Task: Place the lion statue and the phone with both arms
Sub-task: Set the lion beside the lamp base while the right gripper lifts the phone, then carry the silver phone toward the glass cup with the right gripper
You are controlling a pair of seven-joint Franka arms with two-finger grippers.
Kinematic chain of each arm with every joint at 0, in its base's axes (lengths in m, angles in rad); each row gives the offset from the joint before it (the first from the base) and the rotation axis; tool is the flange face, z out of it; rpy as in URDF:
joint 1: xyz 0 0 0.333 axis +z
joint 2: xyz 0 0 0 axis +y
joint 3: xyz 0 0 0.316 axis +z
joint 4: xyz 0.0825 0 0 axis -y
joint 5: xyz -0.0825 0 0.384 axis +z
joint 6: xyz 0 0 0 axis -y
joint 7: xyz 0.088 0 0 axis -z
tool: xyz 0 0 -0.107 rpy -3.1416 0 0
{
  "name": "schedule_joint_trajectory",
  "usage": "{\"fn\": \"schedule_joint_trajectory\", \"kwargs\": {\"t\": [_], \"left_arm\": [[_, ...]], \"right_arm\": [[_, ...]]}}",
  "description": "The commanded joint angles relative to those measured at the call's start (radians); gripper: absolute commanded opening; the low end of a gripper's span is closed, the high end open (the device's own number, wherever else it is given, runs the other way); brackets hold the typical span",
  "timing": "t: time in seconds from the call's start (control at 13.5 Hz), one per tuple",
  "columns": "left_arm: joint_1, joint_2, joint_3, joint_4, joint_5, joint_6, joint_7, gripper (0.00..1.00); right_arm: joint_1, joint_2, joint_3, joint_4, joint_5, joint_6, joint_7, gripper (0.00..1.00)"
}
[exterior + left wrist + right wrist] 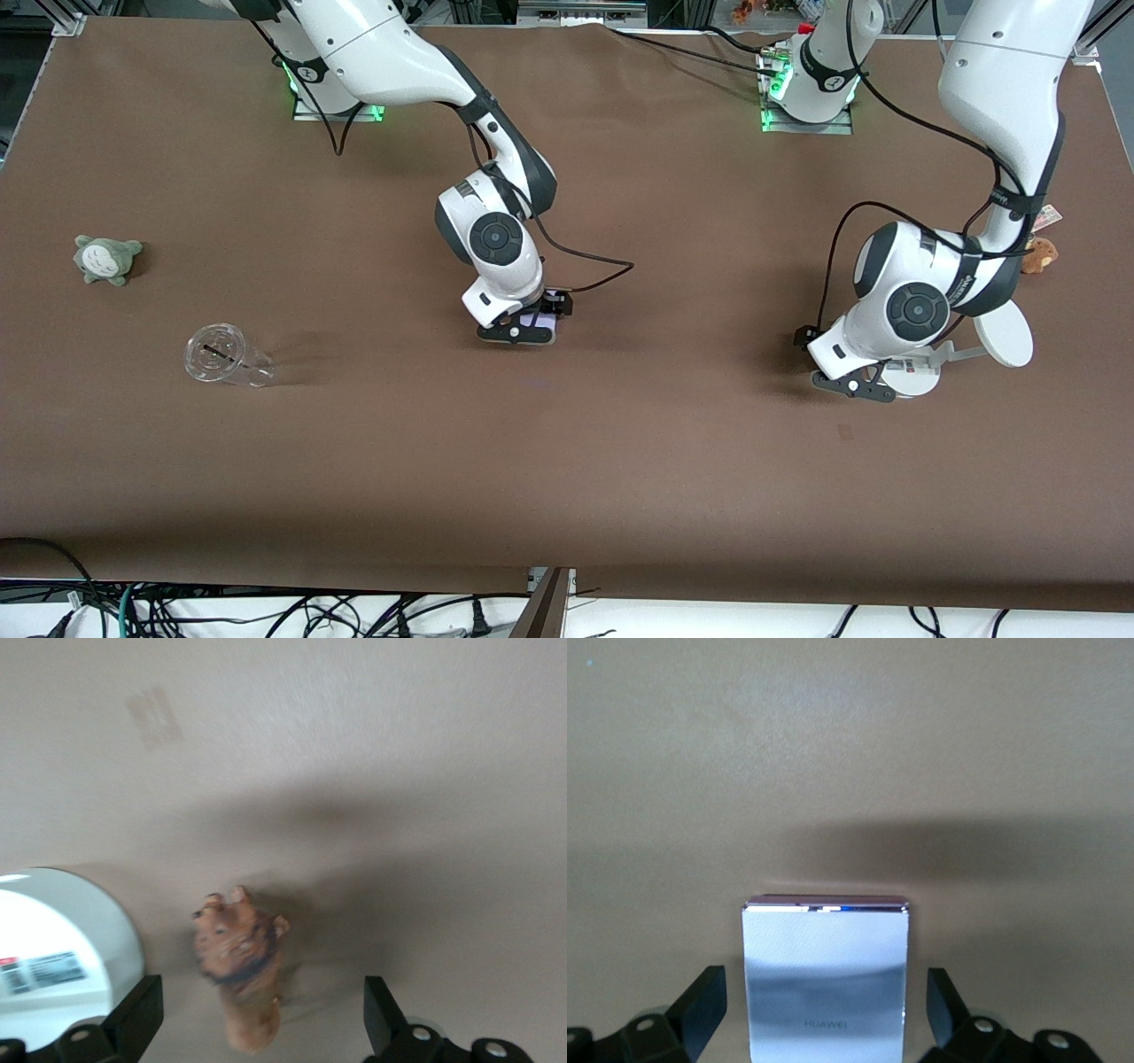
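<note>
In the left wrist view the lion statue (239, 974), orange-brown with a darker mane, lies on the brown table between my left gripper's (257, 1028) open fingers, with a gap on each side. In the front view the left gripper (855, 387) is low beside the white stand's base and hides the lion. In the right wrist view the phone (826, 979), pale and glossy with a dark edge, lies flat between my right gripper's (824, 1019) open fingers, touching neither. In the front view the right gripper (523, 332) is low over the phone (538, 321) at mid-table.
The white round-based stand (912, 378) with a disc (1005, 337) stands right beside the left gripper; its base shows in the left wrist view (53, 939). A brown plush with a tag (1038, 253) lies near the left arm. A grey-green plush (106, 259) and a clear cup (221, 356) lie toward the right arm's end.
</note>
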Motion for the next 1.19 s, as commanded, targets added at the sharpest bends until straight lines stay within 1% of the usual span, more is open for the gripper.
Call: {"fn": "schedule_joint_trajectory", "kwargs": {"t": [0.0, 0.07, 0.3, 0.44, 0.59, 0.74, 0.81, 0.89, 0.96, 1.04, 1.11], "left_arm": [[0.0, -0.107, -0.038, 0.019, 0.021, -0.114, 0.007, 1.0], [0.0, -0.13, -0.045, 0.049, 0.021, -0.176, 0.009, 1.0], [0.0, -0.193, -0.101, 0.164, 0.019, -0.383, 0.009, 1.0], [0.0, -0.213, -0.128, 0.288, 0.005, -0.53, 0.009, 1.0], [0.0, -0.228, -0.136, 0.384, 0.004, -0.661, 0.01, 1.0], [0.013, -0.254, -0.134, 0.445, -0.039, -0.712, 0.01, 1.0], [0.016, -0.264, -0.127, 0.464, -0.073, -0.714, 0.009, 1.0], [0.026, -0.265, -0.125, 0.49, -0.093, -0.715, 0.007, 1.0], [0.031, -0.265, -0.128, 0.505, -0.096, -0.715, 0.006, 1.0], [0.031, -0.265, -0.13, 0.519, -0.096, -0.715, 0.002, 1.0], [0.028, -0.261, -0.131, 0.522, -0.087, -0.715, 0.001, 1.0]], "right_arm": [[0.019, 0.02, -0.011, 0.02, 0.01, 0.007, 0.004, 1.0], [0.019, 0.023, -0.011, 0.02, 0.01, 0.01, 0.004, 1.0], [0.019, 0.026, -0.011, 0.02, 0.01, 0.029, 0.004, 1.0], [0.019, 0.032, -0.011, 0.02, 0.008, 0.029, 0.004, 1.0], [0.019, 0.038, -0.011, 0.02, 0.005, 0.03, 0.004, 1.0], [0.02, 0.042, -0.011, 0.02, 0.004, 0.03, 0.004, 1.0], [0.02, 0.042, -0.011, 0.02, 0.002, 0.03, 0.002, 0.94], [0.02, 0.042, -0.011, 0.02, 0.002, 0.03, 0.002, 0.84], [0.02, 0.042, -0.011, 0.02, 0.001, 0.029, -0.001, 0.68], [0.019, 0.04, -0.011, 0.02, 0.002, 0.029, -0.001, 0.48], [0.019, 0.038, -0.011, 0.022, 0.001, 0.029, -0.007, 0.46]]}}
